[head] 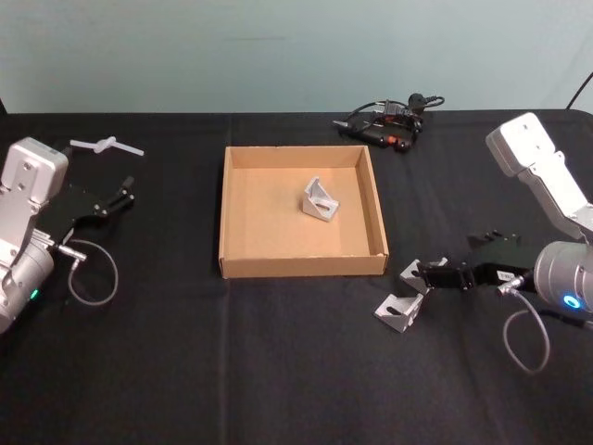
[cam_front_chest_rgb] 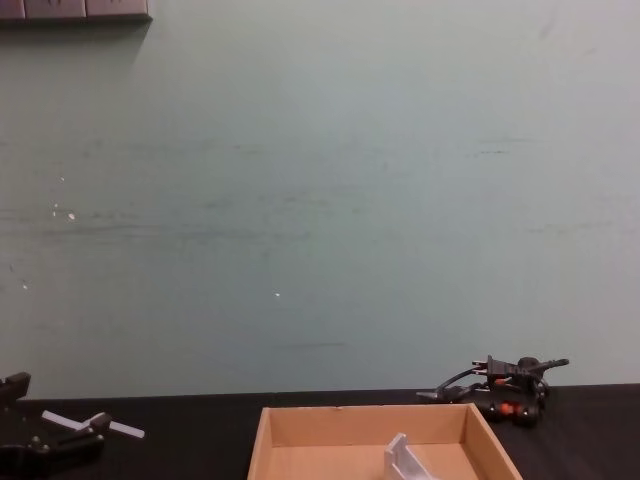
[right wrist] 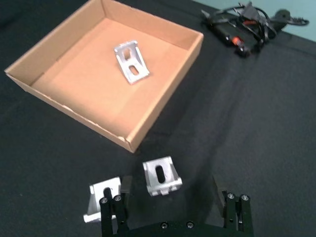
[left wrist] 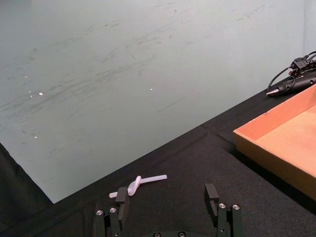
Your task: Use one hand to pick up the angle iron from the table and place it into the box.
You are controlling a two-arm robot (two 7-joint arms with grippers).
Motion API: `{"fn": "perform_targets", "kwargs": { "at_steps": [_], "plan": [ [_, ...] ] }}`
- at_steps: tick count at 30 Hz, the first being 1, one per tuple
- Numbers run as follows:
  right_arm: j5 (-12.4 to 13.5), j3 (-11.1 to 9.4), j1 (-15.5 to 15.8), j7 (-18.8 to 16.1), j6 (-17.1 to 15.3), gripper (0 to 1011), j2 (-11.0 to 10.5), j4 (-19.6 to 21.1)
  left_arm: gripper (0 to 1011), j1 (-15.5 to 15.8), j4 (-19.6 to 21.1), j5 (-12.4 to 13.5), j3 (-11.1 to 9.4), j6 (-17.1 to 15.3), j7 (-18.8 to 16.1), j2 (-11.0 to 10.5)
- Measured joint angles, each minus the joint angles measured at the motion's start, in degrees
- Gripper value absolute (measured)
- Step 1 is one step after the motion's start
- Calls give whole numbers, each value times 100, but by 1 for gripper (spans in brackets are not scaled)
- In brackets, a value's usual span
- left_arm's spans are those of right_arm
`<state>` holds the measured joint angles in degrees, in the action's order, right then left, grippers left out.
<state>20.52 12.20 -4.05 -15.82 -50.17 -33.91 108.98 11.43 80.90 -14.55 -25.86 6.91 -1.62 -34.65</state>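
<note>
1. While the left hand (head: 119, 197), a long black two-finger gripper on a silver wrist, rests at the left side of the matte black tabletop (head: 278, 371) with its fingers spread and nothing between them, the right hand (head: 417, 278) sits low over the tabletop, just off the near right corner of the shallow tan cardboard box (head: 224, 213).
2. The right hand's fingers (right wrist: 112, 215) stand wide apart; the first angle iron (right wrist: 161, 175), a small silver bracket with a slotted face, lies on the tabletop in the gap between the fingertips, nearer one of them and pinched by neither; the second angle iron (right wrist: 101, 197), its twin, lies just outside that same finger.
3. The third angle iron (head: 321, 199) stands inside the box, right of centre, clear of the walls.
4. A white plastic piece (head: 107, 145) lies beyond the left hand; a black corded tool (head: 389, 125) lies past the box's far right corner.
</note>
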Motion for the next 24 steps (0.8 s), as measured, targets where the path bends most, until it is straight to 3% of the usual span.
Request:
{"fn": "perform_targets", "kwargs": {
  "at_steps": [9,24],
  "plan": [
    [-90,-47,36,-90,-193,1000,-24,-11,1005,0,0,0,0,0,0,0],
    [-198,52,-191,-417,-104,1002,130,-395,1005,0,0,0,0,0,0,0]
  ]
}}
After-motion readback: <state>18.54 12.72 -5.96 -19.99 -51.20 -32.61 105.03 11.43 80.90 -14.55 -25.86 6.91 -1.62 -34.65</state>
